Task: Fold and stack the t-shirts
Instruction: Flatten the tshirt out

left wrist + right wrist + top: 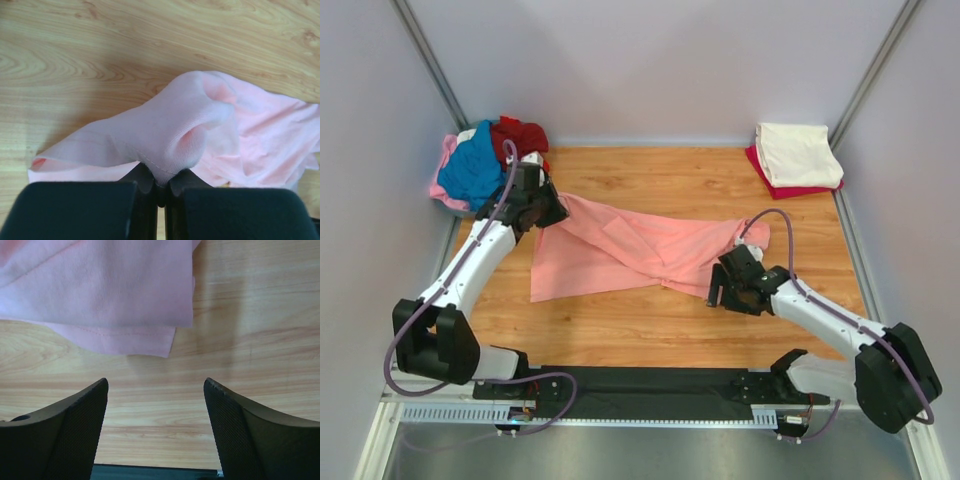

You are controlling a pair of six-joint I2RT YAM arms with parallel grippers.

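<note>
1. Across the middle of the desk [650, 335], one salmon-pink shirt [620, 255] is spread, crumpled and twisted, reaching from one arm to the other.
2. At the far left corner, a loose pile is heaped. Three shirts are counted in it: one blue shirt [472, 172], one dark red shirt [520, 132] and one pale pink shirt [445, 165]. A scrap of white is also seen there; what it belongs to cannot be told.
3. At the far right corner, two folded shirts are stacked: one cream shirt [798, 152] is laid on one red shirt [790, 188].
4. Two arms are counted. On the left arm [480, 255], the left jaws are closed tight on a bunched fold at the far left end of the salmon-pink shirt.
5. On the right arm [820, 315], the right jaws are held wide with nothing between them, over bare desk just beside the near right hem of the salmon-pink shirt.
</note>
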